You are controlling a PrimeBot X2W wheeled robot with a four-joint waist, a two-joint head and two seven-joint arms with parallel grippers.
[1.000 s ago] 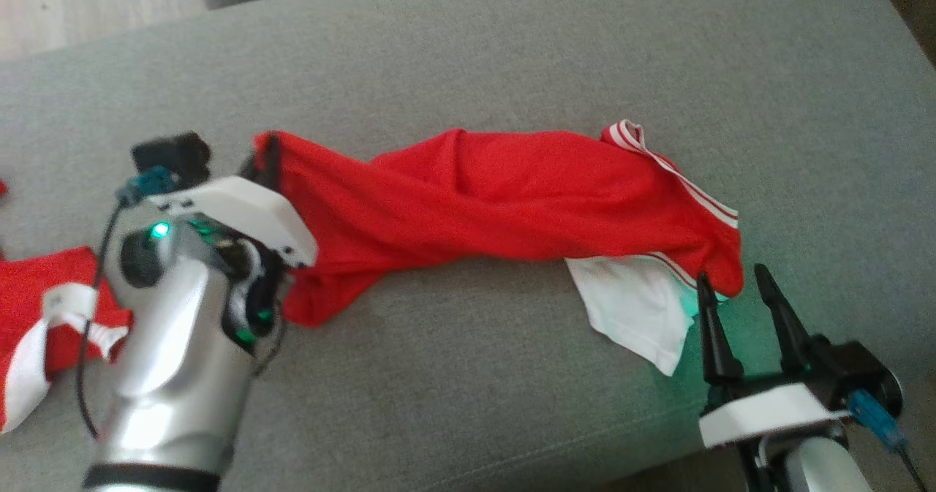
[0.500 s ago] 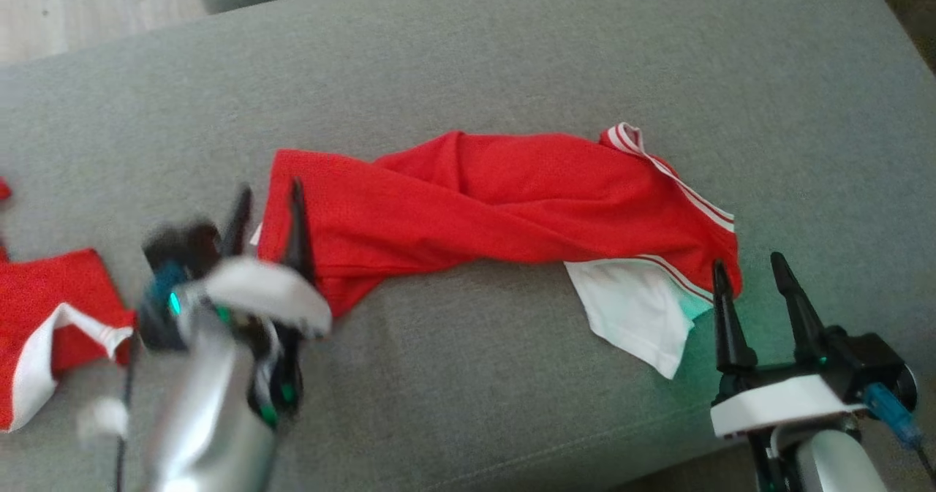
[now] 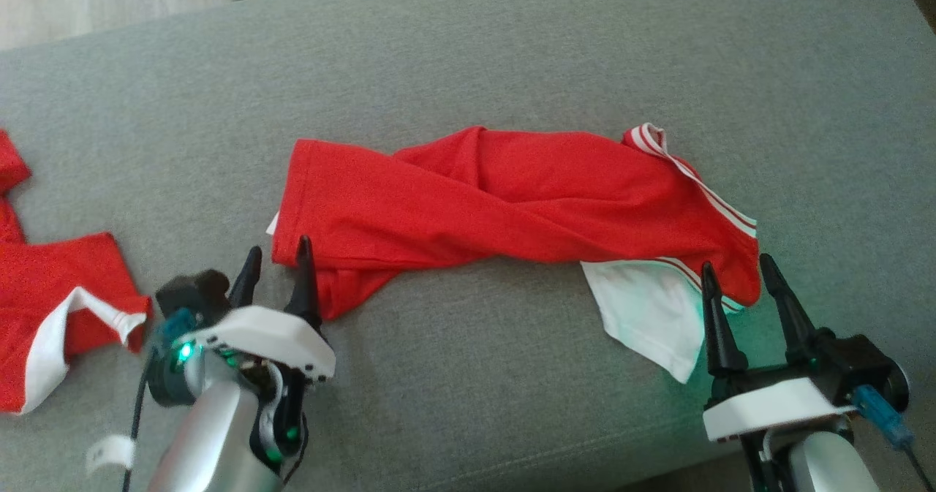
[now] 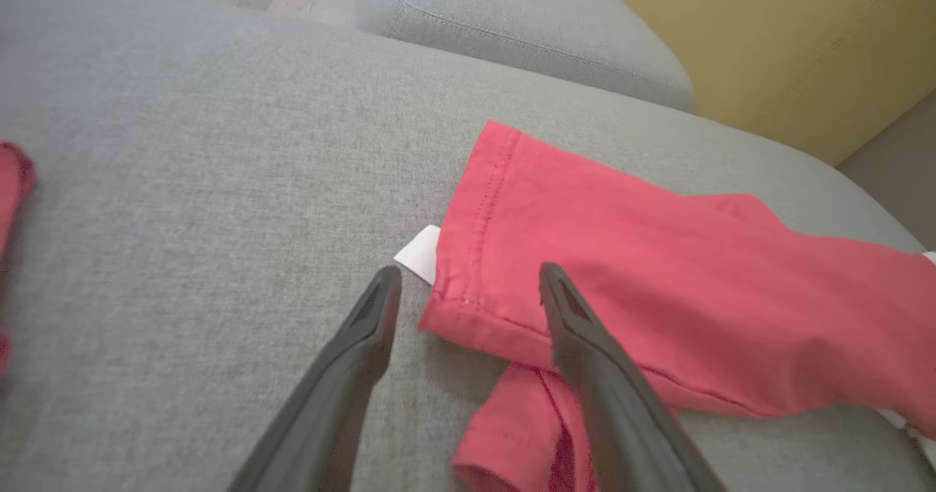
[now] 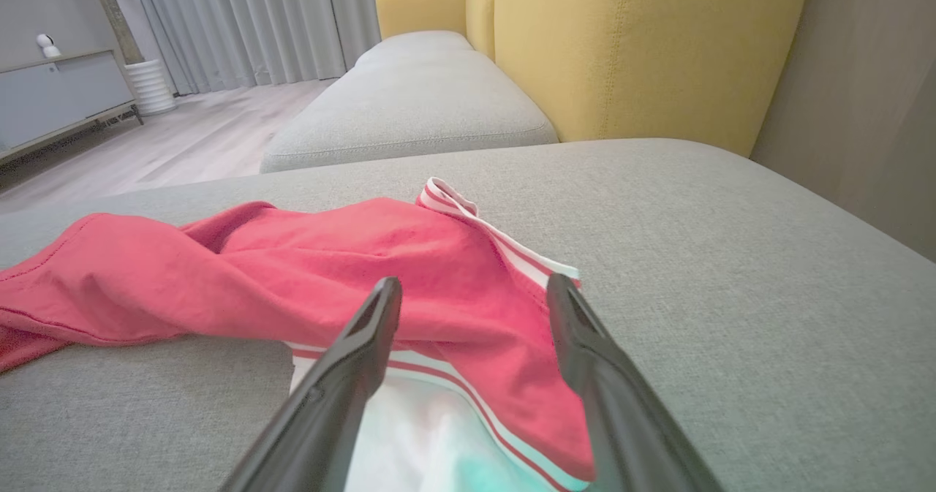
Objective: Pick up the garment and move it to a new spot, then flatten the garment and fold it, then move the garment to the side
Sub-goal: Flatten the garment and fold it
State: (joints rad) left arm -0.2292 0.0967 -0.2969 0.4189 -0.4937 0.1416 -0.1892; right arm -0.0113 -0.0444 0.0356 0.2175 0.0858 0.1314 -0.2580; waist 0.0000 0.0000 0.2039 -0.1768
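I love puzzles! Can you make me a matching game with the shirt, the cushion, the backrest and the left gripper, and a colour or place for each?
Things:
1. shirt
2. cushion
3. backrest
4. left gripper

Colour or place:
a. yellow
b. open, by the shirt's hem
c. red and white
d. grey

Pairs: 1-c, 2-d, 3-a, 4-b

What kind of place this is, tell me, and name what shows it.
Most likely a home living room: a grey sofa seat with a yellow backrest, long pale curtains, and a low cabinet on a wood floor.
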